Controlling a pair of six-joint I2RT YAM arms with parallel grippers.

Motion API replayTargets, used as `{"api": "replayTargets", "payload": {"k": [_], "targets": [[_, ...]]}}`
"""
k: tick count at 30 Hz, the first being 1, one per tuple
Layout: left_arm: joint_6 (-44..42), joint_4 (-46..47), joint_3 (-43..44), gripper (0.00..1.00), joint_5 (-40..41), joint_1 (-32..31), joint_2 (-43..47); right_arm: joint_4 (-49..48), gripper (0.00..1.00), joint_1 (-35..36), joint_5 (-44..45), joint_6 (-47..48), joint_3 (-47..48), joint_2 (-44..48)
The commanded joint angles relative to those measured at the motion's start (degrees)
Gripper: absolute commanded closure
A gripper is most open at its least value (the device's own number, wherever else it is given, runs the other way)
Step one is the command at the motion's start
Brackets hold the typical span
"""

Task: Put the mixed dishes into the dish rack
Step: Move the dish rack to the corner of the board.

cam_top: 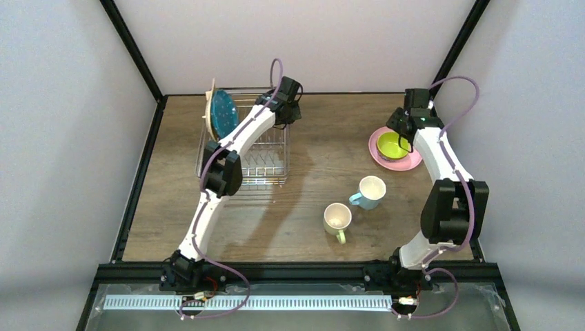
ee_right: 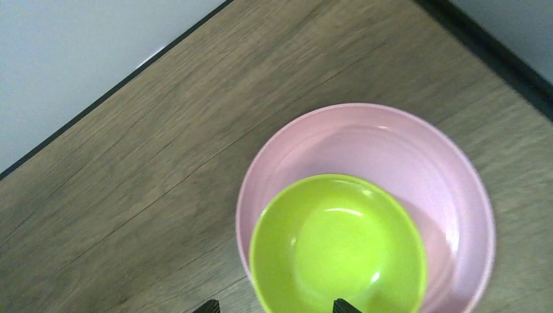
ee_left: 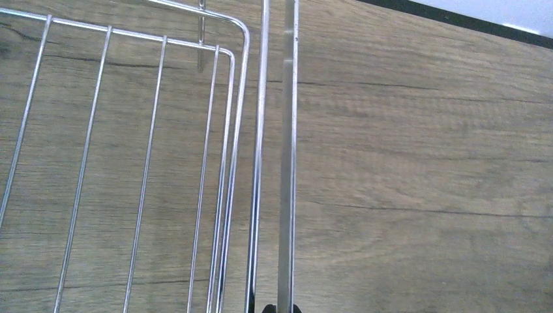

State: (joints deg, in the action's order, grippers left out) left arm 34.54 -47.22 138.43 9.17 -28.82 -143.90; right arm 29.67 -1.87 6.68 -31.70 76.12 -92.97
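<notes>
left gripper (cam_top: 285, 110) at the far right corner of the dish rack (cam_top: 265, 172); nearly shut; the rack's right rim wire runs between its fingers, contact cannot be told; right gripper (ee_right: 275, 306) spread wide and empty, hanging above the lime-inside bowl (ee_right: 339, 251), one finger over the bowl, the other outside the rim of the pink plate (ee_right: 404, 143); bowl sits in that plate on the worktop (ee_right: 130, 195); teal dotted plate (cam_top: 224, 114) and tan plate (cam_top: 210, 110) stand upright at the rack's left side; light-blue mug (cam_top: 370, 192) and pale yellow-green mug (cam_top: 337, 219) stand on the worktop, near each other, apart from the rack
</notes>
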Motion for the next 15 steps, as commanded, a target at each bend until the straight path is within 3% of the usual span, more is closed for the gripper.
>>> {"api": "replayTargets", "payload": {"k": [1, 8, 15], "targets": [[3.5, 4.1, 1.6, 0.97, -6.4, -3.7, -2.3, 1.9, 0.01, -1.1, 5.6, -0.8, -2.2, 2.2], [12.4, 5.3, 1.2, 0.97, -8.5, -4.0, -2.4, 2.5, 0.01, -1.3, 8.8, -1.7, -6.6, 5.3], [27.4, 9.8, 0.1, 0.97, -13.7, -4.5, -2.7, 3.8, 0.01, -1.4, 11.2, -3.0, -9.6, 8.0]]}}
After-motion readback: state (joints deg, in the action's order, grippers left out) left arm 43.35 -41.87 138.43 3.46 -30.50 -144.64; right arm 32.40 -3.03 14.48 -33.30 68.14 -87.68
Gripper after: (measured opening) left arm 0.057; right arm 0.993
